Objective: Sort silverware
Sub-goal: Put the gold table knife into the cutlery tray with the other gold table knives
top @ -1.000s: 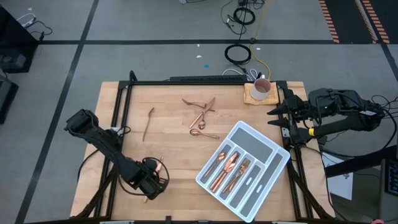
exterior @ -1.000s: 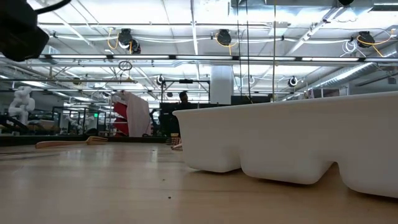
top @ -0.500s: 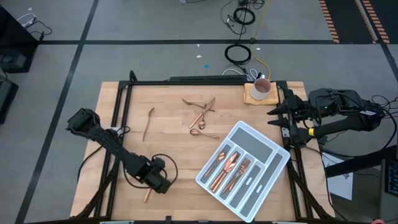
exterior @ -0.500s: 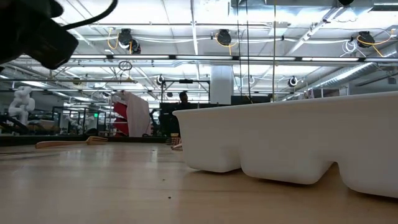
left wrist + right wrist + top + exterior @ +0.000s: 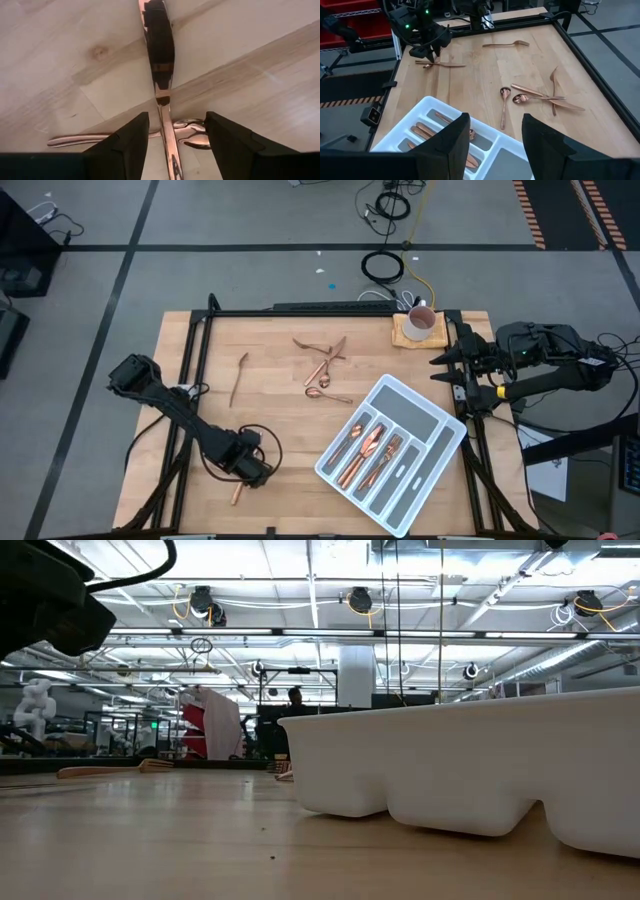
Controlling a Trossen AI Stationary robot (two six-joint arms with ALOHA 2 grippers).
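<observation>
Left hand (image 5: 175,132) now half open above two crossed pieces of silverware (image 5: 159,60) on the table (image 5: 280,400), gripping nothing, grasp pending.

My tool (image 5: 492,145) hangs open over the tray (image 5: 427,107), with copper silverware (image 5: 532,95) scattered on the counter (image 5: 485,65) at centre right.
</observation>
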